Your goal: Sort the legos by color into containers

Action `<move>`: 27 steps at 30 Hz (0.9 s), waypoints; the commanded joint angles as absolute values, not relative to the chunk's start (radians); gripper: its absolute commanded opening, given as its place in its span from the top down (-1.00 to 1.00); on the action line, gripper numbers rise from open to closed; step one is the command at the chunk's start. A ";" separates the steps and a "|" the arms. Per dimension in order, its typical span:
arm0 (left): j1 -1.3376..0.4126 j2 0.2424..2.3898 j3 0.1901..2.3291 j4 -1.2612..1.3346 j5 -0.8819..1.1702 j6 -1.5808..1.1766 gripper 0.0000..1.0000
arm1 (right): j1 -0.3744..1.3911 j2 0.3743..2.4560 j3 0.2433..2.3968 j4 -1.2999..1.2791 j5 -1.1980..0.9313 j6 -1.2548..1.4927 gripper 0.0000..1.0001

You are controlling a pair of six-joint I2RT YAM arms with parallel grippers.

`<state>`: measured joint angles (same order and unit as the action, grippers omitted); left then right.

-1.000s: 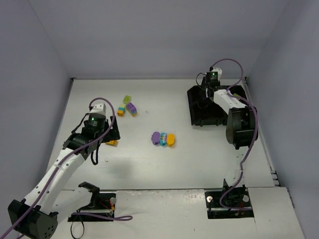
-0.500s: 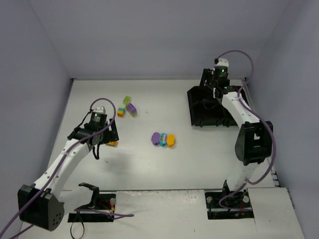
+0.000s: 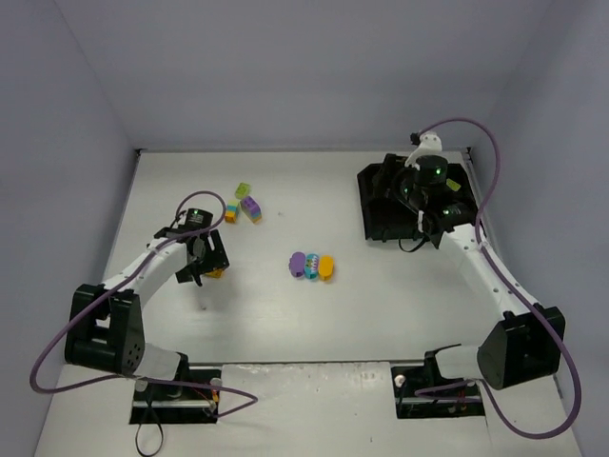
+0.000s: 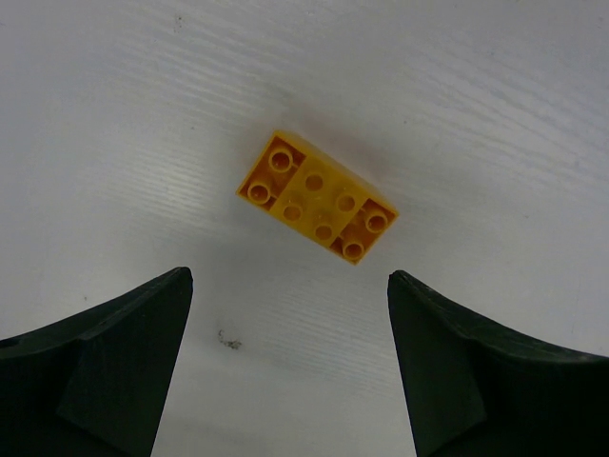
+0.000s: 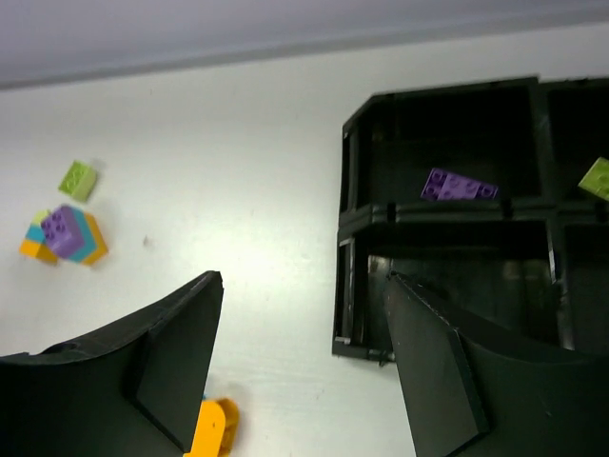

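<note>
- Just ahead of the left gripper [image 4: 287, 286] lies the orange brick [image 4: 317, 197], flat on the table [image 4: 495, 86] at the left of the scene. It sits beyond the fingertips and about centred between them.
- Its long axis runs skewed to the line between the two fingers, so neither pair of sides squares up with them. I judge that the wrist needs a turn before it drops.
- Left fingers stand wide apart, empty, and clear of the brick.
- Left arm is by far the nearer. The right gripper [image 5: 303, 281] hangs over the tray [image 5: 344, 214], well apart at the far right, its fingers apart and holding nothing.
- A purple brick [image 5: 460, 185] and a green brick [image 5: 598, 178] already lie in separate tray compartments.
</note>
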<state>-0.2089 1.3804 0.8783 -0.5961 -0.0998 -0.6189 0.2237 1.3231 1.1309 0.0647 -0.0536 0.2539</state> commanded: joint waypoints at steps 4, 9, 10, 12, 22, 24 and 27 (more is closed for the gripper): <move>-0.202 1.471 0.931 -0.477 -0.089 -0.663 -0.54 | 0.252 1.249 1.051 0.114 -0.080 0.275 -0.30; -0.202 1.522 0.983 -0.514 -0.091 -0.586 -0.54 | 0.255 1.212 1.003 0.109 -0.090 0.275 -0.31; -0.202 1.528 0.985 -0.518 -0.092 -0.580 -0.54 | 0.255 1.209 1.000 0.109 -0.095 0.275 -0.31; -0.201 1.532 0.983 -0.529 -0.091 -0.586 -0.54 | 0.255 1.206 0.994 0.107 -0.100 0.273 -0.31; -0.201 1.591 0.962 -0.489 -0.095 -0.701 -0.23 | 0.264 1.230 1.002 0.107 -0.124 0.262 -0.31; -0.201 1.598 0.969 -0.491 -0.110 -0.704 -0.09 | 0.268 1.233 1.003 0.107 -0.126 0.255 -0.31; -0.201 1.598 0.986 -0.497 -0.133 -0.695 0.24 | 0.285 1.232 1.003 0.107 -0.135 0.242 -0.31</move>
<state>-0.2073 1.6135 0.9401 -0.5137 -0.0906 -0.6819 0.2672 1.2396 0.9886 0.0452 -0.1135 0.2596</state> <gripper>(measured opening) 0.405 0.652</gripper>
